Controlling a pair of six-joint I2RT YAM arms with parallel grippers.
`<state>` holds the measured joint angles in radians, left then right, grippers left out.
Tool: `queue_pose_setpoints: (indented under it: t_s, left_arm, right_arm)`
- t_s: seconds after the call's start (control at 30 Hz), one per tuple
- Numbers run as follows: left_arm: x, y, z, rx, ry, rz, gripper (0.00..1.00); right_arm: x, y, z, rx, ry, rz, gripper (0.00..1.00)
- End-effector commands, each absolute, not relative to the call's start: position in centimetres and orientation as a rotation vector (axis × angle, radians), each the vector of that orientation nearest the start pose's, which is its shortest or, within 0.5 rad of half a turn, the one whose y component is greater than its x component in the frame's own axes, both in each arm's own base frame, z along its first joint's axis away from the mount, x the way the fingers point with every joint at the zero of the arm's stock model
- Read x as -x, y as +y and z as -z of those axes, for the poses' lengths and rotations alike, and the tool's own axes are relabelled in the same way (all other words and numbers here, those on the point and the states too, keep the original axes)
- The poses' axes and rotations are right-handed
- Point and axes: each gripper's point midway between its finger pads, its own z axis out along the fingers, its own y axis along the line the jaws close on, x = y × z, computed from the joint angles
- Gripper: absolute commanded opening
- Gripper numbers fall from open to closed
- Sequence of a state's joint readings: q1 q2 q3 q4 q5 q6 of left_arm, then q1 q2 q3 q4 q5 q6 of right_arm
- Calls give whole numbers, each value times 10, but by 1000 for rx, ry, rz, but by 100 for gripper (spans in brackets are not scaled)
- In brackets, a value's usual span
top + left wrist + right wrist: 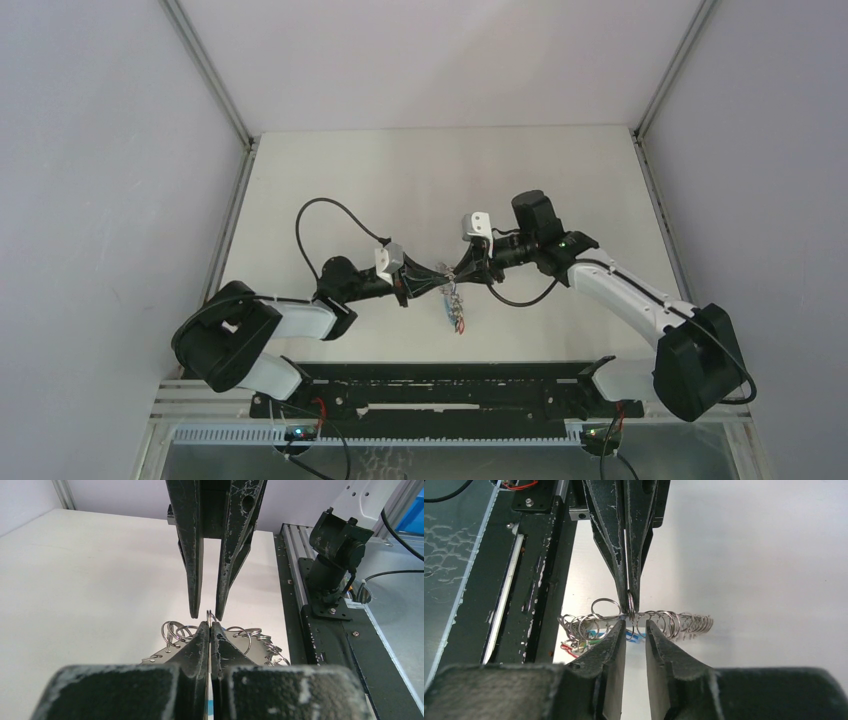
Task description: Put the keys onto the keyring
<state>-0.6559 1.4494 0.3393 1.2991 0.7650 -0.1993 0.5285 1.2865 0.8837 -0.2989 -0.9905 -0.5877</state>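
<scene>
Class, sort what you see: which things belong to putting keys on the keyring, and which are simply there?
Part of the job:
- keyring, strung with small rings
- left gripper, shut on the keyring
- right gripper, closing, tips facing the keyring

Simply there:
- black cable
- mounting rail
- table
</scene>
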Motion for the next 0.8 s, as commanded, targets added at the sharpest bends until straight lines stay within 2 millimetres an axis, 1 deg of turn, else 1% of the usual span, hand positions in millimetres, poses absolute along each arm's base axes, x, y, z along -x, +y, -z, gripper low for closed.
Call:
queue_pose_setpoints:
  t_s: [0.0,0.17,0.3,0.37,0.47,0.57,0.6,0.77]
  left_arm:
    - [-196,-314,-201,-977,1106,1208,0]
    - [-195,-314,-202,-977,1104,1213,0]
    - [-195,-314,-202,-977,1103,1213,0]
    - [-195,-314,-202,-977,1104,1214,0]
    - [-195,-314,-202,-979,1104,1217,0]
    - [-196,-315,-199,-979,1113,1218,1]
    - [-196,-315,-199,-979,1117,1219,2]
    - [-196,-318,-194,-996,1145,1234,16]
  right_arm:
    - [-205,286,-185,1544,1341,-1091,20]
    - [-203,287,-181,1551,1347,-1114,19]
    - [-201,288,-181,1557,1336,-1123,15]
    - [-202,288,-181,1556,1343,-1116,11]
    - [-202,287,-183,1562,1350,-1104,0]
    - [-204,285,-187,1571,1363,-1075,0]
    - [-202,284,-186,1582,1388,-1067,0]
    - [-204,277,-184,1638,1516,-948,0]
